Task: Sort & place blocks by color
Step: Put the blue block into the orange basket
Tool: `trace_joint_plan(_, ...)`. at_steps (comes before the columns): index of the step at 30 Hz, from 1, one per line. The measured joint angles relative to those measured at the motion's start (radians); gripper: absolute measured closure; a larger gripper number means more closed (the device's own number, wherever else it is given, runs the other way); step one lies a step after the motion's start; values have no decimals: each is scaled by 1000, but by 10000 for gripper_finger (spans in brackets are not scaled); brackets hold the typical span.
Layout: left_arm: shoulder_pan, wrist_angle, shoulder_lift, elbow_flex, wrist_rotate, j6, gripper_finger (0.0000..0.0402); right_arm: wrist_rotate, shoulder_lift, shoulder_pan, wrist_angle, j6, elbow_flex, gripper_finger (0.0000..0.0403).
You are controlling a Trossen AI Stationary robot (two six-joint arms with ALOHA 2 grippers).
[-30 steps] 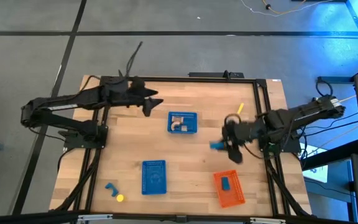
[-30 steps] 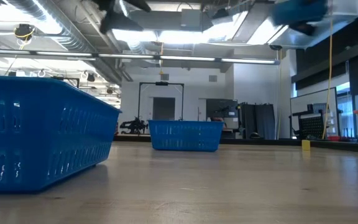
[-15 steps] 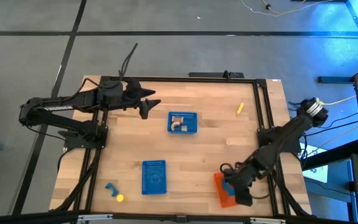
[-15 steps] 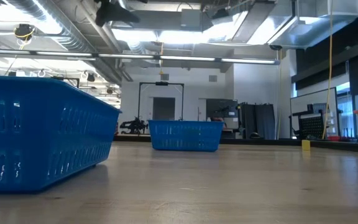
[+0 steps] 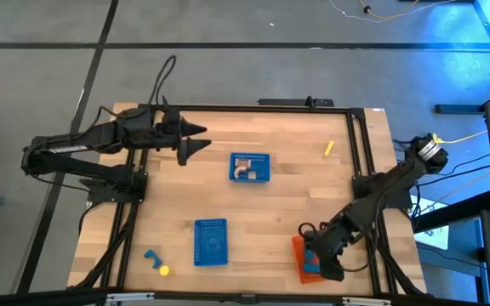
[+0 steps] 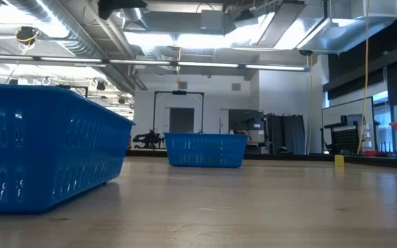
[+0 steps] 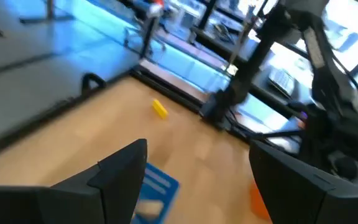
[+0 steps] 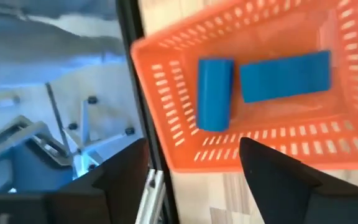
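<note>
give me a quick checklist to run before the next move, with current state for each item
1. Right gripper empty and open over the orange basket: ok.
2. Blue cylinder and blue bar inside the orange basket: ok, both lie apart on its floor.
3. Left gripper empty and open, near the table's far left: ok.
4. Yellow bar sorted: not ok, loose on the table.
5. Blue block and yellow cylinder sorted: not ok, loose at near left.
6. Contents of the near blue basket: none.

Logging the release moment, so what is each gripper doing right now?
Left gripper: open, empty, raised over the table's far left.
Right gripper: open, empty, above the orange basket holding two blue blocks.
</note>
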Motion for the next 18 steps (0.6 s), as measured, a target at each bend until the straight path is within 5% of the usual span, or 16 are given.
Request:
trace_joint_plan(9, -181, -359, -7, 0, 105, -250, 127, 278, -196, -145, -4, -106, 0, 147)
trace_joint_plan(18, -706, -636, 218, 0, 235, -314, 127, 365, -256, -313, -11, -293, 0, 147)
